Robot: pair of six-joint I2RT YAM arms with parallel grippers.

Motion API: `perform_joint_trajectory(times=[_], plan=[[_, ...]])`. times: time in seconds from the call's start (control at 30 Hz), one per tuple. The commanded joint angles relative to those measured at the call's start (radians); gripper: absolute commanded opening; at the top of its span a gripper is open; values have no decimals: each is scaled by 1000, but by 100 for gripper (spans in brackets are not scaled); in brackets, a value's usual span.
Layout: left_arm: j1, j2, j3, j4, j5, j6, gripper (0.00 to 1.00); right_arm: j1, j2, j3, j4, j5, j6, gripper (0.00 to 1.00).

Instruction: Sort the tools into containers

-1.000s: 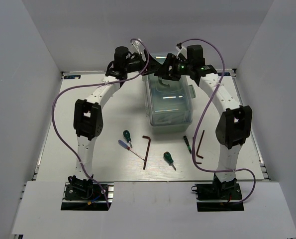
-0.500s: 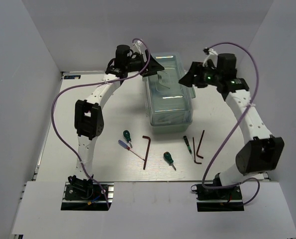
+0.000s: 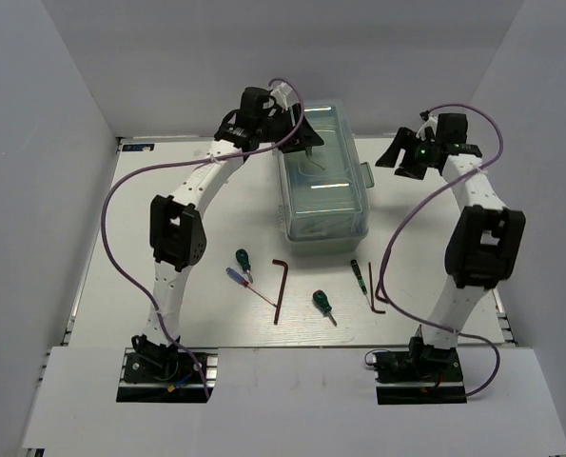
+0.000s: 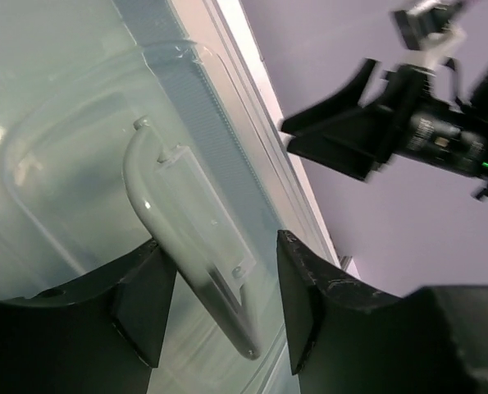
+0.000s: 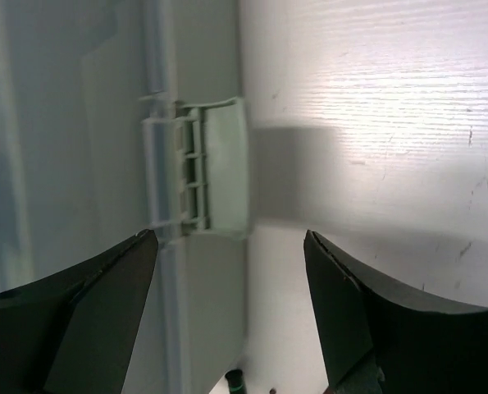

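Top external view puts the white table [image 3: 168, 286] under everything. On it the mint-green toolbox [image 3: 325, 205] sits by the middle of the far edge, lid shut, its long axis running from the far edge toward the near edge. You have both arms reaching to its far half. The left gripper [image 3: 306, 143] is over the lid and the right gripper [image 3: 403, 157] hangs off the box's right wall. Left wrist view gives you the relation that matters. The carry handle [image 4: 157, 205] lies folded flat on the translucent lid, and one bar of it runs lengthwise up between the left fingers [image 4: 141, 304]. They stand apart on either side of it, so as far as I can judge nothing is pinched yet. A squeeze would go across that bar, not along it. Right wrist view shows you the right fingers [image 5: 88, 312] spread wide and empty, with the side latch [image 5: 219, 168] ahead of the gap on the wall facing the table's right edge. This arm is the nearer one to it. Every tool lies loose between the box and the near edge:

- a stubby green-handled screwdriver [image 3: 242, 259]
- a slim blue-handled screwdriver [image 3: 237, 277]
- a hex key [image 3: 281, 286], its long leg running far to near
- a second green-handled screwdriver [image 3: 321, 302]
- a thin black-green screwdriver [image 3: 359, 274]
- two more hex keys [image 3: 380, 283]

Sorting looks unstarted; you likely need the lid open first.
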Motion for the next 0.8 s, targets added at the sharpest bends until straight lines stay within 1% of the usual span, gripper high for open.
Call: perform_joint_trajectory(times=[0.0,0.1,0.27,0.37,0.4,0.43,0.5,0.53,0.57,0.6,0.7,0.73,0.77], plan=[[-32,29,-46,-239,-128,32,61,-10,78,82,27,-97,36,78],[-32,20,-70,-239,-146,22,60,-5,144,110,50,-132,33,78],[-52,31,-58,-272,-168,22,57,-1,244,148,87,-209,39,78],[-52,52,-18,-299,-187,22,51,10,266,148,117,-224,40,72],[-52,52,-18,-311,-188,22,47,16,282,144,119,-227,37,70],[-52,61,-6,-311,-188,22,44,19,286,134,124,-230,34,63],[-52,72,-6,-320,-188,13,36,16,302,115,148,-285,43,54],[-61,72,3,-320,-188,13,35,15,307,105,168,-296,51,49],[-61,81,12,-320,-188,13,33,16,312,101,173,-312,54,47],[-61,81,12,-320,-188,13,29,16,321,96,179,-351,53,44],[-61,90,51,-329,-198,13,20,16,326,84,231,-404,83,14],[-61,90,64,-329,-210,13,12,16,318,85,242,-396,85,0],[-61,90,100,-340,-211,4,6,16,315,87,246,-385,74,0]])
